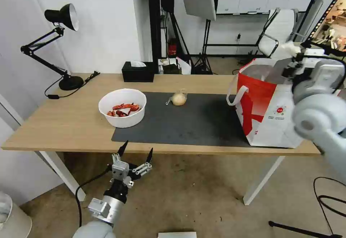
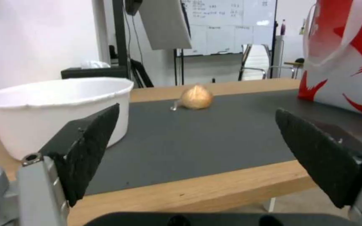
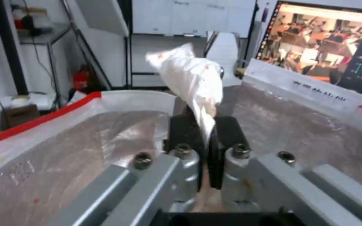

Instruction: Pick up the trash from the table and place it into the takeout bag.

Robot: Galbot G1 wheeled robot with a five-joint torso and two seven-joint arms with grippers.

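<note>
My right gripper (image 3: 202, 131), clamped on the crumpled white tissue (image 3: 193, 81), hangs over the open mouth of the takeout bag (image 1: 268, 122) at the table's (image 1: 65, 122) right end; the foil lining lies directly below. My left gripper (image 1: 136, 152) waits spread wide at the near edge, nearer the bowl (image 1: 122, 107) and knotted bag (image 1: 178, 98).

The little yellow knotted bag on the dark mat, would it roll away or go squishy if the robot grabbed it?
The small knotted bag looks rounded and bulging, so a nudge might make it wobble or roll a little on the mat. Its thin film and knot suggest it would probably squash under the left gripper's open fingers. It looks small, so likely light.
</note>
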